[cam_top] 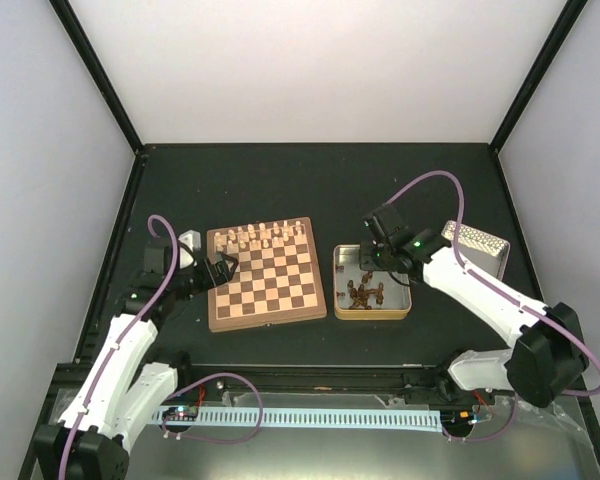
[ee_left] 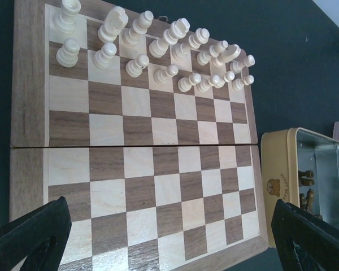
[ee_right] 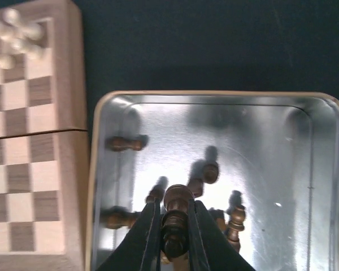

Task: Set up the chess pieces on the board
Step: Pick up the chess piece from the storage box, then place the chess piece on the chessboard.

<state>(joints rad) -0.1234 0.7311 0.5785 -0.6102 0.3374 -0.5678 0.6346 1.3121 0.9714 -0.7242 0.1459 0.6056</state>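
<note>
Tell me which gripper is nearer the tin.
Right. The right gripper is in the tin, shut on a dark piece; the left gripper hovers open across the board from it.

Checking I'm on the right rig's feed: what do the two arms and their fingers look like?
The left arm and right arm have white shells with black joints. A purple cable runs along each. The right arm shows a small green light near its wrist. The fingers are black and tapered.
</note>
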